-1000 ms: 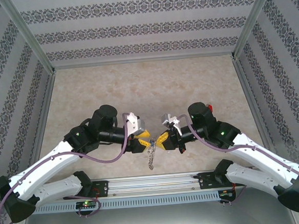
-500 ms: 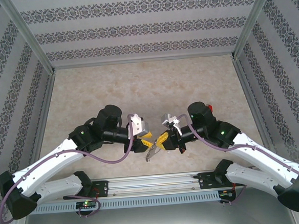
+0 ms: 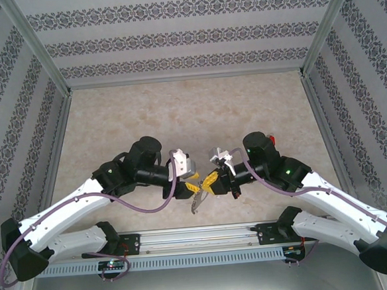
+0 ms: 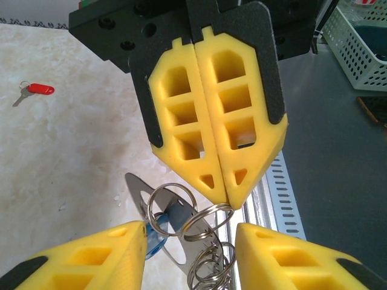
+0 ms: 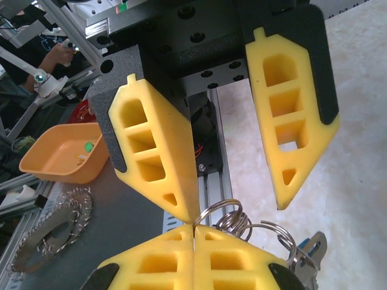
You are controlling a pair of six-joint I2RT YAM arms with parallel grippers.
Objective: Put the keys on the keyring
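Note:
The keyring (image 4: pixel 193 232), a flat grey metal oval strung with silvery wire rings (image 4: pixel 213 266), hangs between the two grippers (image 3: pixel 196 202). My right gripper (image 5: pixel 193 228) is shut on one wire ring at its tips (image 4: pixel 227 202). My left gripper (image 4: pixel 190 234) stands open, its yellow fingers on either side of the keyring (image 5: pixel 236 211). A blue key head (image 4: pixel 154 238) on the bunch lies against the left finger (image 4: pixel 109 254). A red-headed key (image 4: pixel 36 89) lies alone on the table. Both grippers meet near the table's front edge (image 3: pixel 201 184).
The slotted metal rail (image 4: pixel 279 193) runs along the near edge just below the grippers. Off the table are an orange bin (image 5: pixel 57 160), a toothed metal disc (image 5: pixel 51 232) and a white basket (image 4: pixel 363 42). Patterned walls (image 3: pixel 186 36) enclose the table.
My left arm has moved right, bringing its open fingers around the hanging keyring. The right gripper has kept its hold and place.

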